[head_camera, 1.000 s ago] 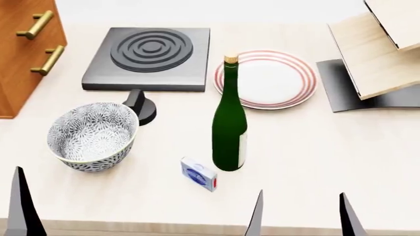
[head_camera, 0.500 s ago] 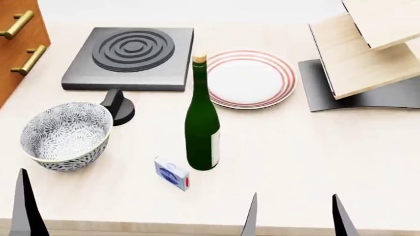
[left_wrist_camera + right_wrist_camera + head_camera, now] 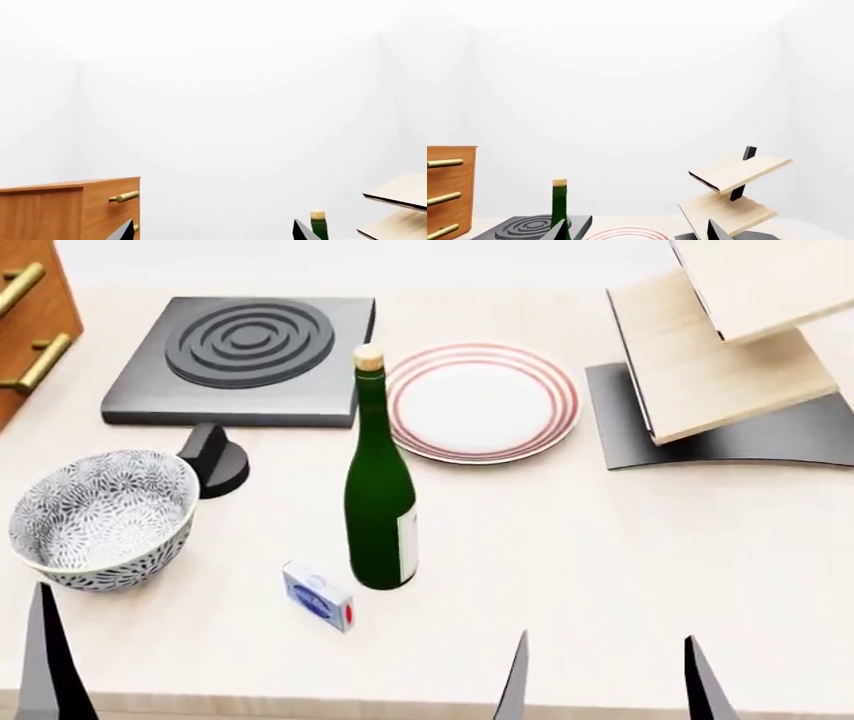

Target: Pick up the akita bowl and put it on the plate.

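The akita bowl (image 3: pixel 100 520), white with a dense grey-black floral pattern, stands upright at the near left of the table. The plate (image 3: pixel 483 400), white with thin red rings, lies flat further back in the middle; its rim also shows low in the right wrist view as the plate (image 3: pixel 627 234). My right gripper (image 3: pixel 607 685) hangs open over the table's front edge, well short of the plate. Of my left gripper (image 3: pixel 213 232), also open and empty, the head view shows one fingertip (image 3: pixel 47 660) just in front of the bowl. The bowl does not show in either wrist view.
A tall green bottle (image 3: pixel 378 490) stands between bowl and plate, with a small blue-white box (image 3: pixel 318 597) by its foot. A grey burner (image 3: pixel 240 345) and a black knob (image 3: pixel 214 460) lie behind the bowl. A wooden rack (image 3: pixel 721 340) is back right and a wooden cabinet (image 3: pixel 27 320) far left.
In the head view everything on the table has slid left, so the view has shifted right. Both grippers stay open at the same spots in the picture.
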Controlling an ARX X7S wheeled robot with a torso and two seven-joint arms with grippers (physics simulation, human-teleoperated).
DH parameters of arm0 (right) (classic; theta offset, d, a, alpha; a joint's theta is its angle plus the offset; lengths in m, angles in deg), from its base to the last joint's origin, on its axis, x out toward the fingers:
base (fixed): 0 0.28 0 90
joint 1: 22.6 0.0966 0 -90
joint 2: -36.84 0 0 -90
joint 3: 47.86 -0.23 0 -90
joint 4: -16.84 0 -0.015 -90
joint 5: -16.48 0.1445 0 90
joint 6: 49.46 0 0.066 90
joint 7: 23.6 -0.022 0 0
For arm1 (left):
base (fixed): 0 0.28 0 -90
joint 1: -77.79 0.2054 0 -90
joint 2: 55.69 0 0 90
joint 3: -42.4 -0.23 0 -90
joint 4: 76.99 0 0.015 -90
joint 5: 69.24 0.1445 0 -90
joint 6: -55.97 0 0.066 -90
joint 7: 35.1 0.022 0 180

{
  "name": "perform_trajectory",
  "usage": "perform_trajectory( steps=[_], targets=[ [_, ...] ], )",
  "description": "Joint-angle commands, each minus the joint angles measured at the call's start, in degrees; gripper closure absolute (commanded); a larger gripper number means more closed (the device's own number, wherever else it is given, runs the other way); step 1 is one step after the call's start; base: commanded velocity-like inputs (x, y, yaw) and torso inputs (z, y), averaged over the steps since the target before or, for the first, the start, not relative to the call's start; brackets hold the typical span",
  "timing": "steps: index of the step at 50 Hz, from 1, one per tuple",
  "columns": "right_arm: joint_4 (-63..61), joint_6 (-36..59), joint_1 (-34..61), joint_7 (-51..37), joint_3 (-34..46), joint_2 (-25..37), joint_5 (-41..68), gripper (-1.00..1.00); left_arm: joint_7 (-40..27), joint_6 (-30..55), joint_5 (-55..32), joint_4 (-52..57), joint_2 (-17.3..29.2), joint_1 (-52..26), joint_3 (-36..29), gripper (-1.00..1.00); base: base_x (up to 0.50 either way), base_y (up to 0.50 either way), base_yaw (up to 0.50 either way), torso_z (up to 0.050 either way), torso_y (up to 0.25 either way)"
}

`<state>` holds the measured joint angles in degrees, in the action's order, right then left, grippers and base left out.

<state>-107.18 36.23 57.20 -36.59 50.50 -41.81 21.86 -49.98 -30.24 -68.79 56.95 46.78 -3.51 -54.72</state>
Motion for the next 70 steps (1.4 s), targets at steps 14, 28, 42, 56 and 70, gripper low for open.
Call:
perform_trajectory(
  steps=[14, 28, 42, 56, 70],
  targets=[
    [-0.6, -2.6, -0.7, -0.9, 0.8, 1.0, -0.3, -1.0, -1.2, -1.0, -0.4, 0.4, 0.8, 0.4, -0.2, -1.0, 0.13, 0.0, 0.0, 0.0, 0.0],
    [-1.8, -2.0, -0.8, -1.3, 0.9, 1.7, 0.4, -1.0, -1.6, -0.5, -0.2, 1.4, 1.3, 0.4, -0.7, -1.0, 0.13, 0.0, 0.0, 0.0, 0.0],
    [-1.4, -2.2, -0.4, -1.6, 1.6, 2.1, 0.3, -1.0, -2.1, -0.7, -0.6, 1.2, 1.8, 0.4, -0.8, -1.0, 0.13, 0.0, 0.0, 0.0, 0.0],
    [-0.8, -2.3, -0.2, -2.0, 2.1, 2.5, 0.2, -1.0, -2.5, -0.8, -0.8, 0.8, 2.1, 0.3, -1.1, -1.0, 0.17, 0.0, 0.0, 0.0, 0.0],
    [-0.7, -2.7, -0.3, -2.3, 2.7, 2.9, 0.1, -1.0, -3.1, -1.2, -0.9, 0.5, 2.5, 0.3, -1.4, -1.0, 0.18, -0.06, 0.0, 0.0, 0.0]
  ],
)
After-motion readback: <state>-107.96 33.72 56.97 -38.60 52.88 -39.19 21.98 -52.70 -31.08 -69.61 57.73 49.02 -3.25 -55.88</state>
